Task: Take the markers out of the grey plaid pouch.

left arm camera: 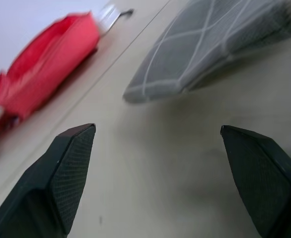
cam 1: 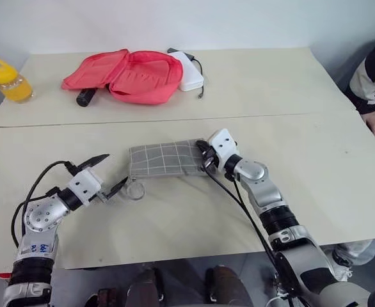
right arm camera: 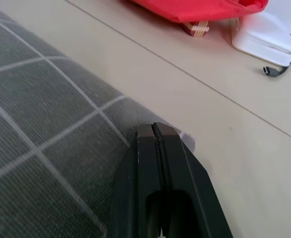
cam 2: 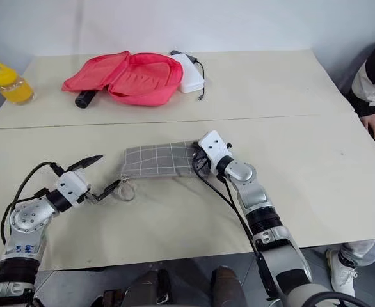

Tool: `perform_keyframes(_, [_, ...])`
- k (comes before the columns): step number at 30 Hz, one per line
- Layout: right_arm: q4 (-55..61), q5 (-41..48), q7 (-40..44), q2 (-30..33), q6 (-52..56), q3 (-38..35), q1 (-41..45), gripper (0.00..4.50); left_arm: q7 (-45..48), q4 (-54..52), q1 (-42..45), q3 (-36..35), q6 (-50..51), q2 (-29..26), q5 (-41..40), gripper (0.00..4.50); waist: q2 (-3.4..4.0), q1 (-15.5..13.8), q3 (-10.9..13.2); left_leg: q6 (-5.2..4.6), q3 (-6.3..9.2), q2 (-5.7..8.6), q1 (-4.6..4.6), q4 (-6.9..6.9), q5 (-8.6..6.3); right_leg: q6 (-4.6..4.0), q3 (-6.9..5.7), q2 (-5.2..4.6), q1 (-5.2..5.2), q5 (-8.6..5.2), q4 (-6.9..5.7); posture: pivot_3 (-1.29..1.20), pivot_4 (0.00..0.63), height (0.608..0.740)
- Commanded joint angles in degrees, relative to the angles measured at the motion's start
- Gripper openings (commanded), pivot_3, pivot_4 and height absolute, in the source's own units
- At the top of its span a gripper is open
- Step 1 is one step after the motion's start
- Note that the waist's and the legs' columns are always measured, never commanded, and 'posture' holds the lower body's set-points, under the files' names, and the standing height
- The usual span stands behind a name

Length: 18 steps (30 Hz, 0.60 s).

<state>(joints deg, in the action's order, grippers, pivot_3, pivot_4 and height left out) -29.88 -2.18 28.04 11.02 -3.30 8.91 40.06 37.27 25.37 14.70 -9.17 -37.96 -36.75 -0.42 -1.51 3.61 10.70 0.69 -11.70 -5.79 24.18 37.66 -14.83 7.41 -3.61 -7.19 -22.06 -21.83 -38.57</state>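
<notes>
Grey plaid pouch [cam 1: 165, 158] lies pinched by the right pincer [cam 1: 205, 153]; left pincer [cam 1: 109, 173] gapes beside its ring.

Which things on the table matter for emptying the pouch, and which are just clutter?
Job:
grey plaid pouch
right tool, shut at its end
left tool, open

Clutter:
pink-red case
white box
yellow bottle
black cylinder

Bare table [cam 1: 175, 217] lies open between my two arms, below the grey plaid pouch [cam 1: 165, 158]. My left fingers [cam 1: 108, 190] stand wide just beside its ring end; my right fingers [cam 1: 203, 153], closed, sit at its other end. Beyond it the pink-red case [cam 1: 127, 75], black cylinder [cam 1: 85, 97] and white box [cam 1: 189, 71] crowd the far table.
</notes>
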Motion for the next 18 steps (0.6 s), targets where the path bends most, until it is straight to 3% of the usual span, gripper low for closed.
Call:
perform_keyframes(1, [0.7, 0.1, 0.6, 0.8, -0.8, -0.5, -0.6, 0.02, -1.1, 4.3, 2.9, 2.1, -5.5, -0.8, 2.8, 4.29, 0.00, -0.1, 0.0, 0.00, -0.02, 0.00, 0.00, 0.03, 0.00, 0.00, 0.00, 0.00, 0.00, 0.00, -0.02, 0.00, 0.150, 0.740])
perform_keyframes(10, [1.7, 0.3, 1.2, 0.8, -0.5, -0.8, -1.2, 0.02, -0.2, 10.7, 9.6, 9.4, -12.9, 2.3, 4.3, 4.29, -0.01, -0.2, 0.0, -0.01, -0.07, 0.01, 0.01, 0.10, 0.00, 0.00, -0.01, 0.00, 0.02, 0.00, -0.08, 0.00, 0.150, 0.740])
perform_keyframes(13, [2.1, 0.2, 1.3, 0.9, -0.4, -0.8, -1.3, 0.00, 2.1, 11.2, 9.9, 10.6, -13.9, 2.2, 2.4, 3.71, -0.01, 0.0, 0.0, -0.01, -0.08, 0.00, 0.00, 0.10, 0.00, 0.00, -0.02, 0.00, 0.02, 0.00, -0.09, 0.00, 0.150, 0.740])
perform_keyframes(18, [2.8, 0.2, 1.2, 0.9, -0.3, -0.9, -1.8, 0.00, 2.4, 12.1, 9.4, 10.6, -15.1, 1.5, 1.4, 2.18, -0.01, 0.0, 0.0, 0.00, -0.07, -0.02, 0.00, 0.10, 0.01, 0.00, -0.01, 0.01, 0.01, 0.00, -0.11, 0.00, 0.150, 0.740])
